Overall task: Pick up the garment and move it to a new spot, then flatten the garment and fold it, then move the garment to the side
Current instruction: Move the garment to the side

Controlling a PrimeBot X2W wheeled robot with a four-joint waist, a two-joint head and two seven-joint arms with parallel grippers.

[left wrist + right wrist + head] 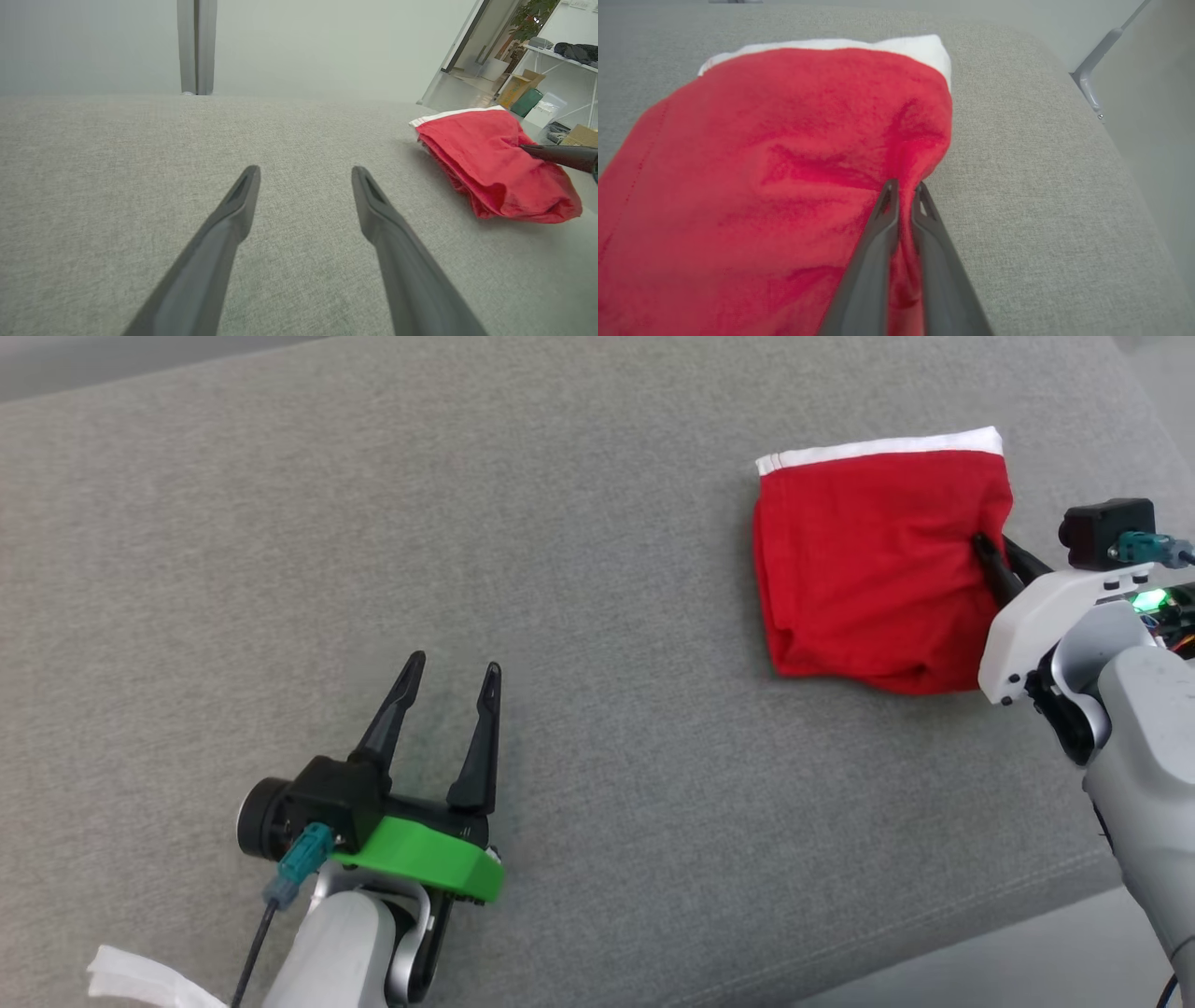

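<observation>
- Now, the right pincer [906, 185] is nipped nearly shut on a fold of red cloth, right at the right-hand edge of the garment [761, 163], its dark fingers [999, 569] pointing up and left in the head view.
- Behind it, the pale right forearm [1144, 728] reaches in from the right edge, a green light [1150, 600] glowing at the wrist.
- The garment [868, 560] lies folded on the right of the grey fabric cushion [597, 569], its white waistband [878, 448] along the far edge.
- Over to the left pincer [455, 665]: jaws spread wide, nothing between them, fingers pointing away from the robot above bare cushion, well apart from the garment.
- Its wrist carries a green mount [425, 854] and a teal plug [303, 857].
- A white strip [140, 975] shows at the lower left corner.
- Beyond the cushion, the left wrist view catches a grey post [196, 46], a white shelf [560, 53], cardboard boxes [518, 86] and a plant [537, 16].
</observation>
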